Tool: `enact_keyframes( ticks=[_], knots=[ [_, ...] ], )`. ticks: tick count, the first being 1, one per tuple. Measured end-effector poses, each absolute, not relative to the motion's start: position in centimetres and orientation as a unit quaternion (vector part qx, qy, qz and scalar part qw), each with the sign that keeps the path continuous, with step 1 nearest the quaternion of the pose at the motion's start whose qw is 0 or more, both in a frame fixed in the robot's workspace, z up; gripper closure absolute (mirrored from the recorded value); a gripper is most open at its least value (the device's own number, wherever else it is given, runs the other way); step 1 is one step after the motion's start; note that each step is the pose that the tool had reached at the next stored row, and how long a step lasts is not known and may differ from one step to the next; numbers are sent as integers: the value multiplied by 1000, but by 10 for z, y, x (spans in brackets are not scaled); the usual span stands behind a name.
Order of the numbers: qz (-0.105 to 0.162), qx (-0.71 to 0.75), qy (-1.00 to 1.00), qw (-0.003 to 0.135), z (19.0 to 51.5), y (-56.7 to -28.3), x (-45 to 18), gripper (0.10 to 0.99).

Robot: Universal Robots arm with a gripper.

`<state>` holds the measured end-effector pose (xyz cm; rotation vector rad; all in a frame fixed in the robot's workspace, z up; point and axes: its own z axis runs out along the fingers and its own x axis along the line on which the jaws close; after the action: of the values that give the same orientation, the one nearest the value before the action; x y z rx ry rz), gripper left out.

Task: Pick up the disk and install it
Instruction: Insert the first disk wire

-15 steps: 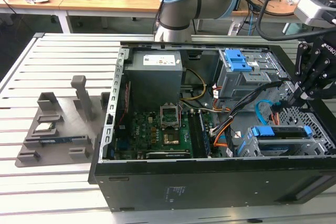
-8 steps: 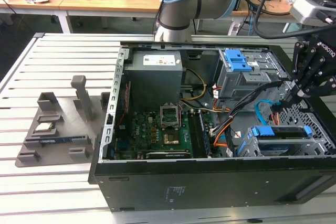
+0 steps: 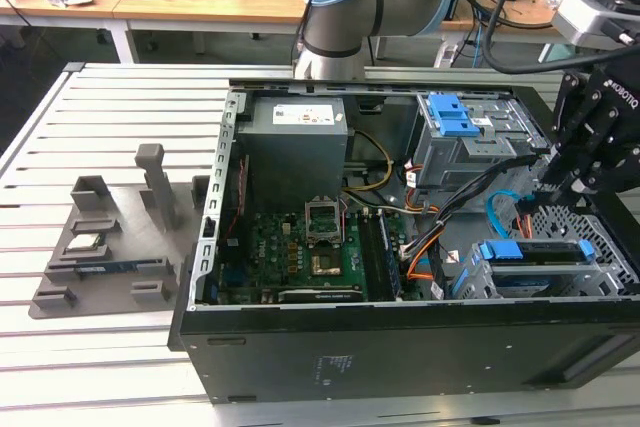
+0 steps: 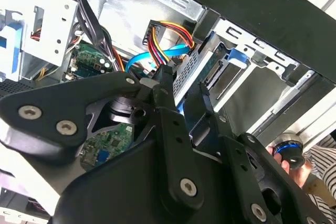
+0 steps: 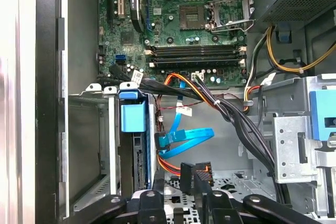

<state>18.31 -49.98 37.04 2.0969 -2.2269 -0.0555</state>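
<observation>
The disk, silver with blue rails, sits in the drive cage at the front corner of the open computer case, on the exterior view's right. Its blue tab and dark edge show in the first wrist view, its blue rail in the second wrist view. My gripper hangs just above and behind the cage. The black fingers stand slightly apart with nothing between them, close to a blue flat cable. The gripper touches no part of the disk.
The case holds a motherboard, a grey power supply, an upper drive bay with a blue latch and bundles of cables. A grey parts stand sits on the slatted table. A person's hand holds a round knob.
</observation>
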Motion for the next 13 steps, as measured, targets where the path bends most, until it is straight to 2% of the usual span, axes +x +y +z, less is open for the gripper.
enact_keyframes(
  ticks=[5, 13],
  knots=[
    [-14, 685, -727, 45, 364, -490, 183, 725],
    [-11, 684, -727, 48, 355, -490, 183, 725]
  ],
)
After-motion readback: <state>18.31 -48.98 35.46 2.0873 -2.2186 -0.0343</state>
